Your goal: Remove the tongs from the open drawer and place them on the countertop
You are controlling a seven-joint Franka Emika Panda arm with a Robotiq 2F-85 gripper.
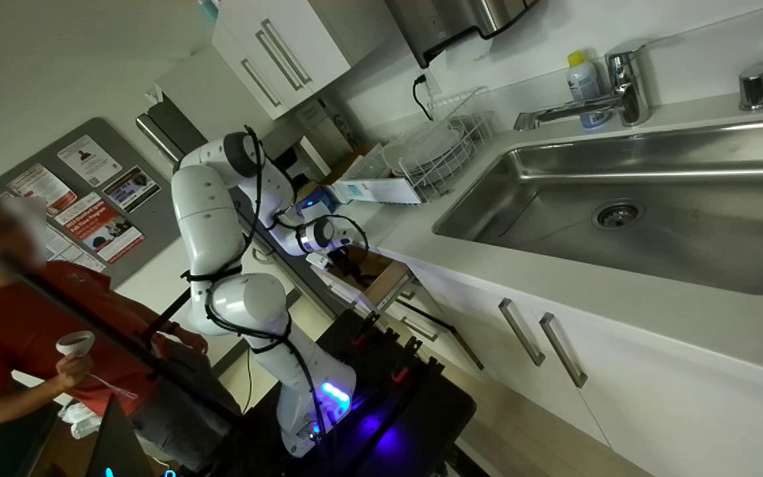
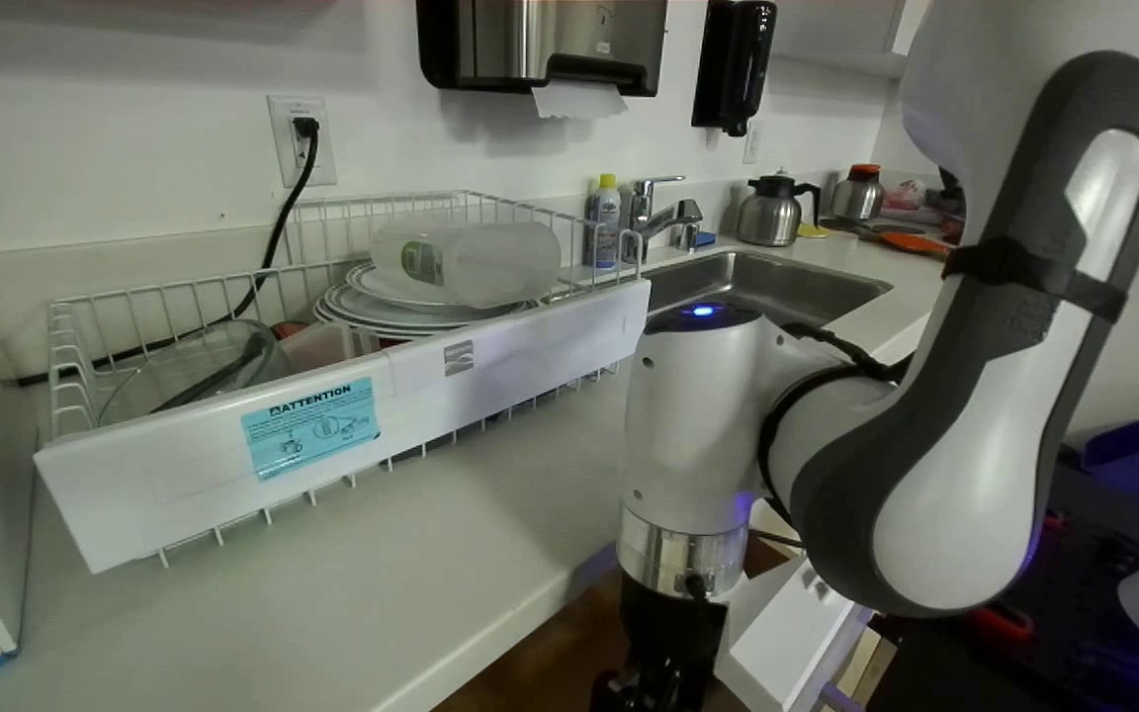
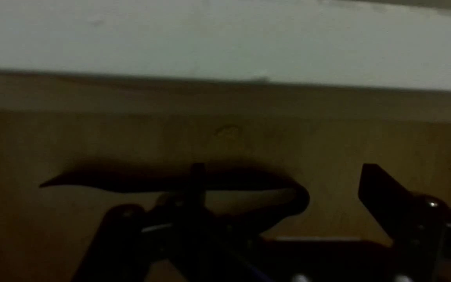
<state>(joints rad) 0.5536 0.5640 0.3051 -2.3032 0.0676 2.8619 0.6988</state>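
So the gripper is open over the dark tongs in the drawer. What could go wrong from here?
The gripper is spread along the length of the tongs rather than across, so closing may slip or nip only the bent end.

It reaches down into the open drawer, so lifting might scrape a wall.

The dish rack stands on the countertop near the drawer; a low swing could knock it.

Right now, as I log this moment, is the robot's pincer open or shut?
Open: in the wrist view the pincer has its dark fingertips wide apart, with wood inside the drawer showing between them.
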